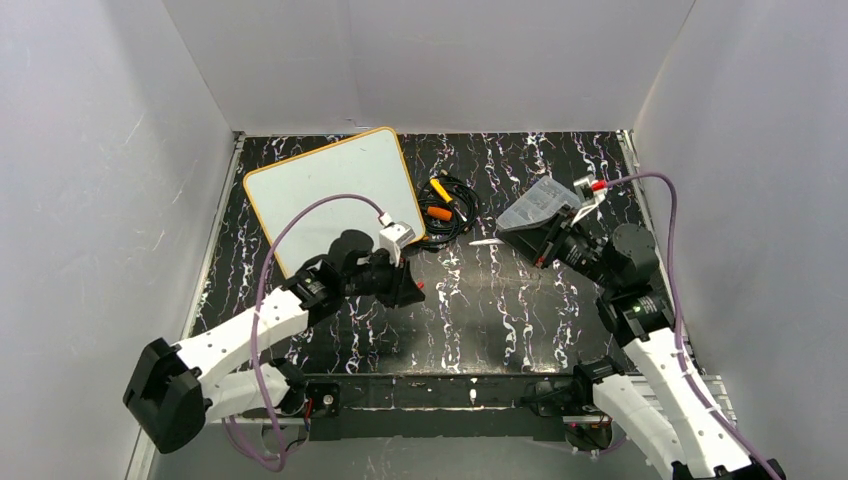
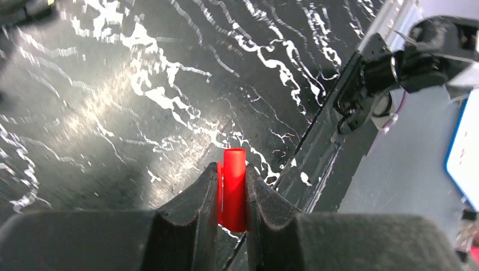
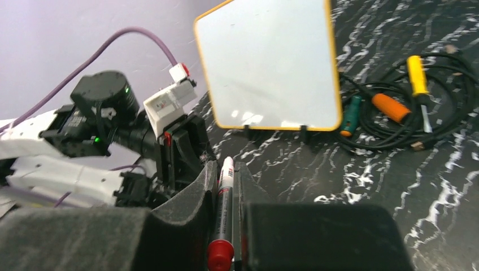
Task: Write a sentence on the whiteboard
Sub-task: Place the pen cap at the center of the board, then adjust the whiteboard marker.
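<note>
The whiteboard, white with an orange-yellow rim, lies at the back left of the black marbled table. Its face is bare and the sentence is not in view. My left gripper is shut on a red marker cap, held over the table near its front edge. My right gripper is shut on a marker with a grey barrel and a red rear end. The marker's white front end points at the left gripper, and its tip is in view.
A coil of black cable with orange, yellow and green-handled pieces lies just right of the whiteboard. A clear plastic parts box sits at the back right behind my right gripper. White walls close in the back and both sides.
</note>
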Controlling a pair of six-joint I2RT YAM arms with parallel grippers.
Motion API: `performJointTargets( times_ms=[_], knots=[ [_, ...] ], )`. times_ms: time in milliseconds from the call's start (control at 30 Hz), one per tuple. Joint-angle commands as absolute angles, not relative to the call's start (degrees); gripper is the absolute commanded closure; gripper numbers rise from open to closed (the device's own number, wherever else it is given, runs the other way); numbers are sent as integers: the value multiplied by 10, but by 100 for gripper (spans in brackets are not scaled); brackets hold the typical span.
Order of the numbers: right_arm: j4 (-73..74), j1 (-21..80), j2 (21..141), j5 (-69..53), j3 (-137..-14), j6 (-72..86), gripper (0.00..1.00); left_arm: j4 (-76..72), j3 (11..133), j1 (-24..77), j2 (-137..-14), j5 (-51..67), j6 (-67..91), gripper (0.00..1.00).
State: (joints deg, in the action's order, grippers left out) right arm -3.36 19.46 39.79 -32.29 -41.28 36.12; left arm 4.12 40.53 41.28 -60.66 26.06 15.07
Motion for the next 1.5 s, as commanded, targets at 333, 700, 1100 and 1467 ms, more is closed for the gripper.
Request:
performJointTargets(
  times_ms=[333, 700, 1100, 1467],
  knots=[
    [-75, 192, 380, -214, -346, 330, 99, -33, 418, 514, -771, 18, 255, 69],
    [-112, 195, 379, -158, -321, 308, 99, -32, 405, 512, -671, -42, 313, 24],
    [-294, 425, 509, 101, -350, 214, 99, -51, 491, 485, -623, 28, 604, 18],
    [-403, 606, 593, 258, -368, 122, 99, -83, 417, 449, -544, -49, 782, 16]
  ],
)
